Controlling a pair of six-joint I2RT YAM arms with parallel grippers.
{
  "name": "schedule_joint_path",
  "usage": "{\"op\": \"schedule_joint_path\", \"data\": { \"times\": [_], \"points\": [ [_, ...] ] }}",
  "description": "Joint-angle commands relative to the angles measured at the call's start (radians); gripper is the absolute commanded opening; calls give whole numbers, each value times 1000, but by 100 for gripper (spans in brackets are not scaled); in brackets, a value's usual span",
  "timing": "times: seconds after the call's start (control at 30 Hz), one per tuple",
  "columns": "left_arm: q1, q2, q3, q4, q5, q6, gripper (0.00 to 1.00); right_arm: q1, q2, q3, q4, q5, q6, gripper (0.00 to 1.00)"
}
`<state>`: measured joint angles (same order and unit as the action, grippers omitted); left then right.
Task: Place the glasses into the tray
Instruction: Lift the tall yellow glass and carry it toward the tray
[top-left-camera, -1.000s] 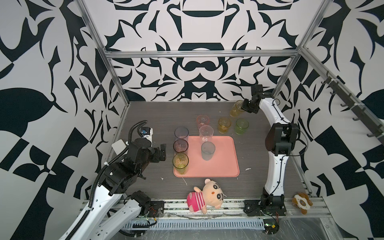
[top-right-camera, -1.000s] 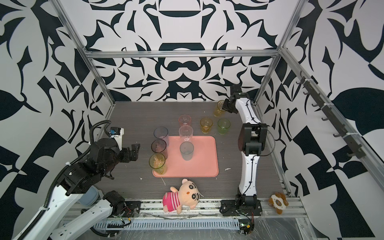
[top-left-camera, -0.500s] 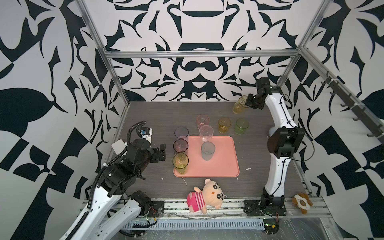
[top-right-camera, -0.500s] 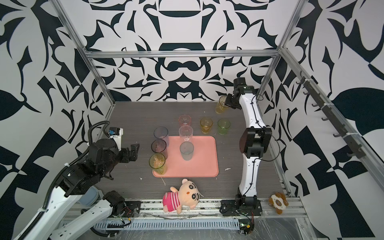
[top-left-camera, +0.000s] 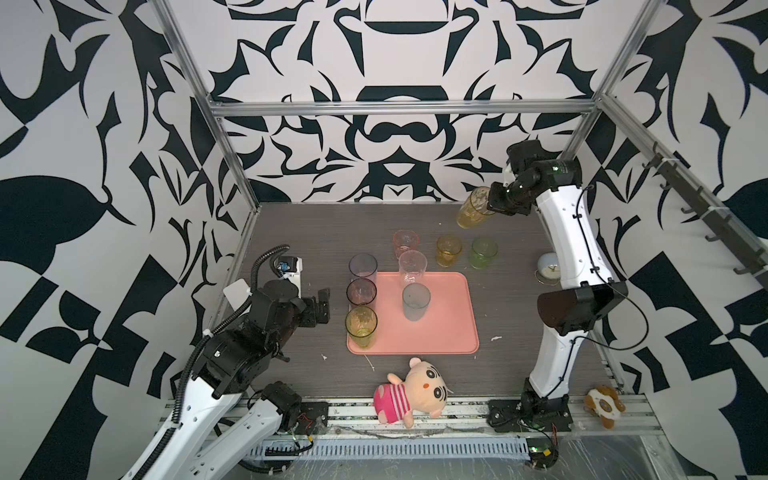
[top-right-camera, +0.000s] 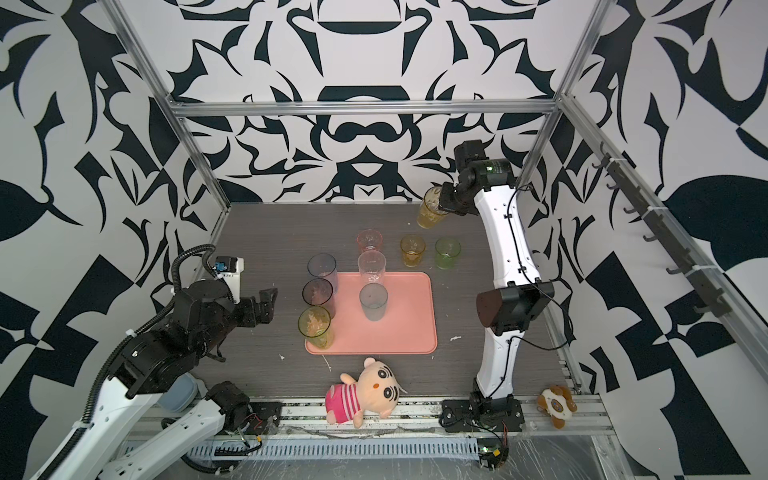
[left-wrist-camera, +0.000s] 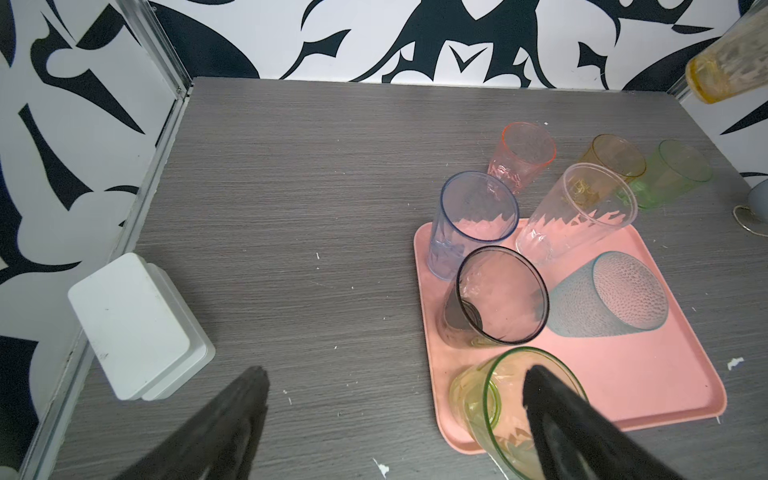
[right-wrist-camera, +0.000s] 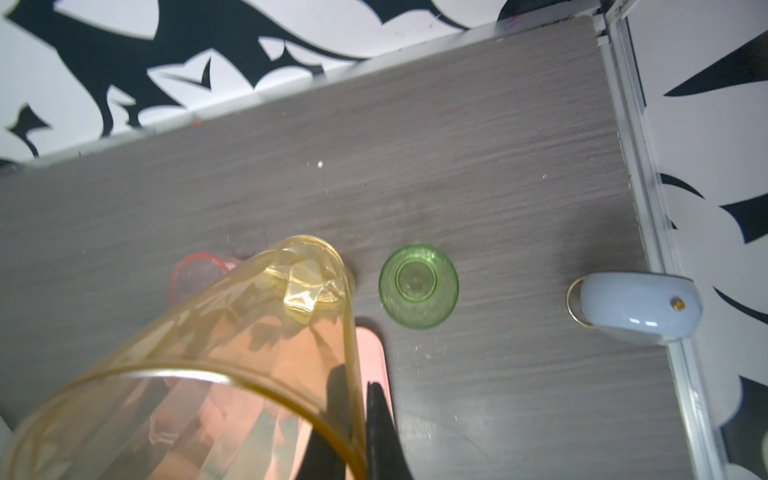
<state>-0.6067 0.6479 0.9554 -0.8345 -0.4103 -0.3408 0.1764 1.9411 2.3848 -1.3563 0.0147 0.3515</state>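
While the left arm barely stirs from a second ago, the right gripper (top-left-camera: 489, 203) is the story. Its wrist has climbed, and the tall amber glass (top-left-camera: 471, 210) now hangs tilted in the air over the far right corner of the table (top-left-camera: 316, 232), lifted off the surface it stood on. The jaws are pinched tight on its rim, one finger inside the wall and one outside, as the right wrist view shows plainly.

Over on the other side, the left gripper (top-left-camera: 322, 306) hovers just left of the tray (top-left-camera: 440, 328). Its jaws are spread as wide as they go, with nothing in them, close beside the yellow glass (top-left-camera: 361, 326).

Nothing else has budged. Five tumblers stand on the salmon-pink tray. The blue-grey glass (top-left-camera: 363, 266), the smoky glass (top-left-camera: 361, 291) and the yellow glass run down its left edge. The clear glass (top-left-camera: 412, 268) is at the far edge and the teal glass (top-left-camera: 415, 301) is nearer the middle. Out on the table beyond the tray, the pink glass (top-left-camera: 406, 241), the small amber glass (top-left-camera: 449, 249) and the green glass (top-left-camera: 484, 251) wait in a row.

As for writing, there's a green label (top-right-camera: 490, 168) on the right arm's wrist motor and a small red-and-blue sticker (right-wrist-camera: 510, 25) at the table's far edge. Both are too small to read.
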Motion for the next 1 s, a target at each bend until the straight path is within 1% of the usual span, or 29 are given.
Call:
{"op": "schedule_joint_path", "data": {
  "times": [0.0,0.23,0.5,0.83,0.97],
  "points": [
    [4,-11,-8,1,-15,-9,99,40,-97,-26,-38,50,-13,0],
    [5,-17,-10,3,-9,-10,99,133,-237,-168,-33,85,-5,0],
    [5,-16,-12,6,-8,-9,99,219,-384,-378,-5,91,17,0],
    [5,-10,-10,4,-7,-9,100,315,-503,-603,8,115,60,0],
    [7,-8,-12,5,-3,-9,100,373,-547,-746,61,116,101,0]
  ]
}}
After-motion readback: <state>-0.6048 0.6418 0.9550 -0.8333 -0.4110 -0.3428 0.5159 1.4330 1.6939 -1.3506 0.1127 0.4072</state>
